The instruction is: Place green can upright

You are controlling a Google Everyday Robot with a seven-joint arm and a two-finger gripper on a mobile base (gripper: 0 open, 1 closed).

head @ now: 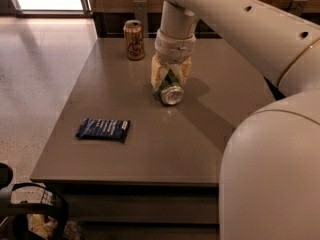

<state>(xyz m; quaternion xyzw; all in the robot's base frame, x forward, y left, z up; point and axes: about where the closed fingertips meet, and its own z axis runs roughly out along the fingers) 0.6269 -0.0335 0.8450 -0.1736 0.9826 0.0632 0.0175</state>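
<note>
There's the gripper [171,77] low over the green can [171,93], lying sideways on the table [150,156], fingers closing in on both flanks.

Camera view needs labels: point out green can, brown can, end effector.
green can [171,95]: camera view, silver end.
brown can [134,43]: camera view, printed side.
end effector [170,82]: camera view, between fingertips, astride the green can.

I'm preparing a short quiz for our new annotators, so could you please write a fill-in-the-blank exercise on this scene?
1. The green can lies on its ____ on the table.
2. The claw is closing on the ____ can.
3. The orange-brown can stands ____ near the table's far edge.
4. The flat packet is dark ____ in colour.
Missing words: side; green; upright; blue.
</note>
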